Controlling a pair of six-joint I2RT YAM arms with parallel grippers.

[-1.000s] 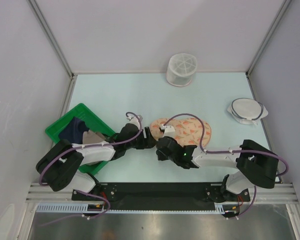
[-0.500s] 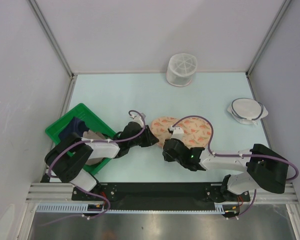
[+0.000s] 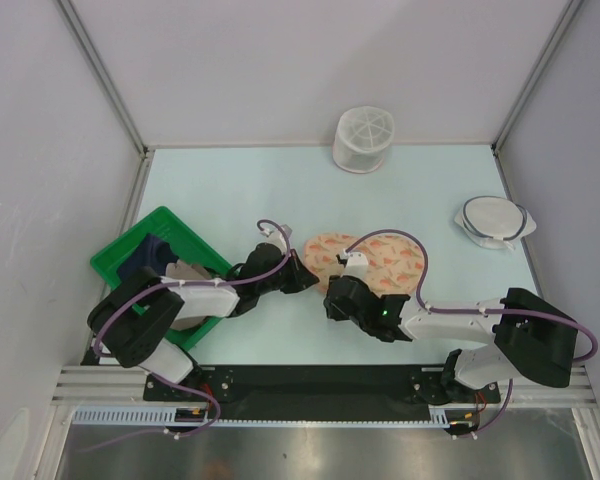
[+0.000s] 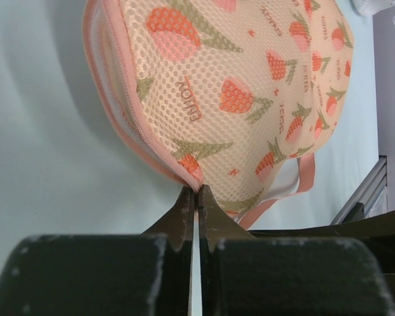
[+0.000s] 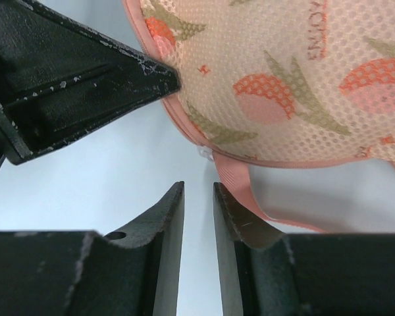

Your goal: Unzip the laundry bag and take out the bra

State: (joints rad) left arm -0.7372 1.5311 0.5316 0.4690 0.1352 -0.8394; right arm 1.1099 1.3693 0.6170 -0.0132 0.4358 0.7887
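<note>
The laundry bag (image 3: 380,262), a peach mesh pouch with orange-red print and pink edging, lies on the table between the two arms. My left gripper (image 4: 196,191) is shut, and its tips pinch the pink edge at the pouch's (image 4: 250,99) near-left end; from above the left gripper (image 3: 302,277) shows at that end. My right gripper (image 5: 197,189) stands slightly open just short of the pouch (image 5: 303,79), with nothing between its fingers. A pink ribbon loop (image 5: 240,191) lies against its right finger. The left gripper's finger (image 5: 85,72) shows at the upper left. The bra is hidden.
A green tray (image 3: 115,258) with dark navy and tan cloth sits at the left, under the left arm. A white mesh cylinder (image 3: 363,138) stands at the back. A flat white mesh disc (image 3: 492,222) lies at the right.
My left gripper has shut on the pouch's edge. My right gripper has come off the pouch and opened a little, and its arm has moved slightly to the right.
</note>
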